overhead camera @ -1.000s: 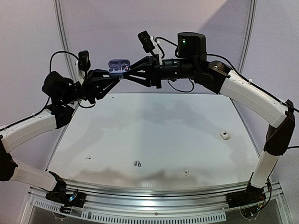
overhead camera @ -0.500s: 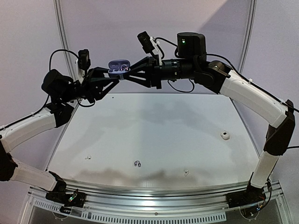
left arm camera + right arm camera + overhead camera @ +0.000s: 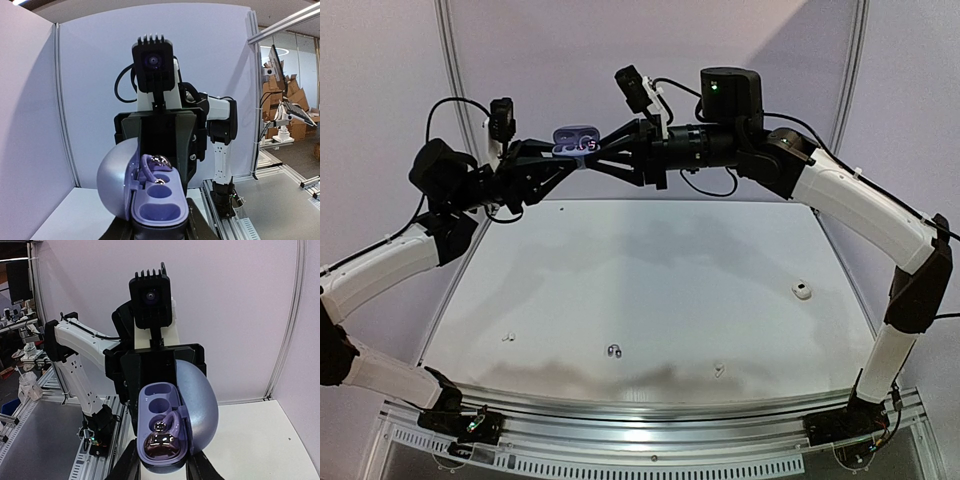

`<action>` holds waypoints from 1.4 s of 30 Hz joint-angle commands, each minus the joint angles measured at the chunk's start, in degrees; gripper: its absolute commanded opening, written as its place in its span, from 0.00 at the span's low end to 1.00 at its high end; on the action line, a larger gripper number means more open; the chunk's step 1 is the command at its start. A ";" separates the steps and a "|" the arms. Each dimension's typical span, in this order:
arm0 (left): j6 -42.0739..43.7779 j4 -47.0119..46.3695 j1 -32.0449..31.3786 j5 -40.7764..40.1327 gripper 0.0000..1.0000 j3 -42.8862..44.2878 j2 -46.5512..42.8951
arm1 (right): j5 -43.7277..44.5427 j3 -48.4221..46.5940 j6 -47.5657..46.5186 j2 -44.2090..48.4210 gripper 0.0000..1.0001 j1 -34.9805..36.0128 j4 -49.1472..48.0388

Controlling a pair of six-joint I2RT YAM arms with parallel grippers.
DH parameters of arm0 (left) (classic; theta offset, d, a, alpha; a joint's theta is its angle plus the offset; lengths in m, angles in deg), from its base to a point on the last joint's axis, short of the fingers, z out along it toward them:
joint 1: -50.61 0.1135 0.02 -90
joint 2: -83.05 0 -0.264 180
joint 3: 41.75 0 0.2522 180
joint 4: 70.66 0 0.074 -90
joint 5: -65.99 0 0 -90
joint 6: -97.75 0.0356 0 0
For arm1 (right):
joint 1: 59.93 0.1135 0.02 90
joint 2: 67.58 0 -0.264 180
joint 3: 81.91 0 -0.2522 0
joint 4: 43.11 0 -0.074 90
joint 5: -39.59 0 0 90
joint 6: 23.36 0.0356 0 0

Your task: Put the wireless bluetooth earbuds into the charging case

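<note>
A lavender charging case [image 3: 576, 136] hangs open, high above the back of the table, gripped from both ends. My left gripper [image 3: 566, 157] is shut on its near end [image 3: 160, 212]. My right gripper [image 3: 592, 152] is shut on the opposite end [image 3: 161, 460]. One earbud with a shiny dark body and a purple ear hook [image 3: 163, 441] sits in the case at the right gripper's end [image 3: 158, 161]. The other round and oval wells [image 3: 159, 211] are empty. The domed lid [image 3: 197, 405] stands open to one side. On the table lie a dark earbud [image 3: 613, 350] and two white earbuds [image 3: 507, 337] [image 3: 719, 369].
A small white round case [image 3: 803, 290] sits on the right of the white table [image 3: 650, 270]. Both arms arch over the table's sides. A purple backdrop with upright metal poles [image 3: 448, 60] closes the back. An aluminium rail [image 3: 650, 415] runs along the near edge.
The left arm's wrist has lifted a little, and the case between the two grippers has risen slightly. The right arm has barely shifted.
</note>
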 commanded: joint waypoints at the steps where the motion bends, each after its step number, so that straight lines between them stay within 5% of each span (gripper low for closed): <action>1: 0.10 1.70 -0.01 1.37 0.00 1.16 0.79 | 1.09 -1.14 -1.05 -0.34 0.16 0.21 0.44; 5: 0.02 1.46 -0.03 1.20 0.00 0.94 0.64 | 1.52 -1.08 -0.80 -0.34 0.19 0.16 0.24; 10: 0.66 0.66 0.07 0.52 0.00 0.06 0.10 | 5.27 0.36 -0.44 0.54 0.56 0.11 1.83; 14: 1.71 0.51 0.41 0.30 0.00 -0.49 -0.36 | 8.27 4.06 -1.11 3.96 0.64 -0.33 1.36; 25: 12.29 8.20 0.52 -2.01 0.00 -1.20 -1.17 | 12.49 3.02 0.02 11.61 0.49 -0.60 8.88; 42: 11.71 9.65 -1.02 -2.63 0.00 -2.09 -0.88 | 10.89 -6.35 2.46 2.90 0.24 1.35 11.55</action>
